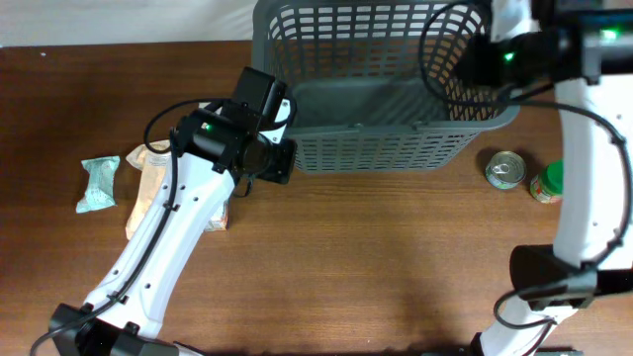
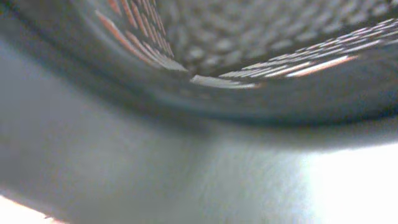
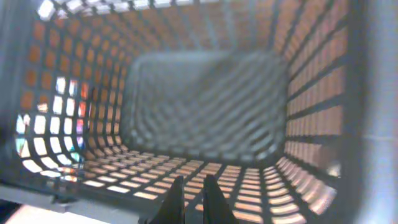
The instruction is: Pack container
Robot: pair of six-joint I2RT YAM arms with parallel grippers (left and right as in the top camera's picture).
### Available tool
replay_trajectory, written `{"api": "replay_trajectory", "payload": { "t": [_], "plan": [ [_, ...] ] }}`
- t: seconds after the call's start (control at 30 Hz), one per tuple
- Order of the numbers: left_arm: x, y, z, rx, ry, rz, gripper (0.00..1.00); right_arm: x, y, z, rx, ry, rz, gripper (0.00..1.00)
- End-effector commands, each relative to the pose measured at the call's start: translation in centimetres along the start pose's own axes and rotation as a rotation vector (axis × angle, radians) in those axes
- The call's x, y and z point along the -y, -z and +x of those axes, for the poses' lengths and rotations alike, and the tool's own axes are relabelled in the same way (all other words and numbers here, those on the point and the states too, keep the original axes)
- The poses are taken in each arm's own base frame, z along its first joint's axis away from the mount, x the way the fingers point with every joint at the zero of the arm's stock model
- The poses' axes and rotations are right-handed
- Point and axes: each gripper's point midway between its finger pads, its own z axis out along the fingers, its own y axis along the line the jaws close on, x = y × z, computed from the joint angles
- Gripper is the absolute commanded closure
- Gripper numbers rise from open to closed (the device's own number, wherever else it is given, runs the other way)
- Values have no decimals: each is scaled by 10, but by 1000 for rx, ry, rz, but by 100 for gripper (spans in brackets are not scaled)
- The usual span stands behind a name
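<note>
1 grey container (image 1: 376, 99); near it 1 tin can (image 1: 506, 169), 1 jar (image 1: 547, 183), 1 teal packet (image 1: 99, 184), 1 tan packet (image 1: 156, 188). Left gripper (image 1: 280, 160) & right gripper (image 3: 189, 200) both closed; right holds nothing.

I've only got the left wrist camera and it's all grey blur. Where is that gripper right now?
Observer: The left gripper is at the near left corner of the container, close against it.
Operator: Anything packed?
Observer: No. The right wrist view looks down to its floor, and no item shows there.
Operator: What's on the table?
Observer: A tin can and a green-lidded jar to the right of the container, and a pale green packet and a tan packet to its left.
</note>
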Motion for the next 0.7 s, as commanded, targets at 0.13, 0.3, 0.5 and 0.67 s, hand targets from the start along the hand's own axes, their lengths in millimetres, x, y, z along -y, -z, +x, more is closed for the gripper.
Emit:
{"api": "replay_trajectory", "payload": {
  "t": [0.13, 0.3, 0.5, 0.67],
  "plan": [
    [-22, 55, -3, 155, 12, -102, 98, 30, 61, -17, 159, -97, 105, 96],
    [-49, 97, -4, 271, 63, -209, 98, 73, 65, -17, 162, -214, 164, 96],
    [-90, 124, 3, 333, 177, -276, 98, 119, 61, -16, 154, -317, 214, 96],
    [-110, 127, 8, 329, 231, -310, 98, 132, 34, -17, 101, -340, 210, 96]
  ]
}}
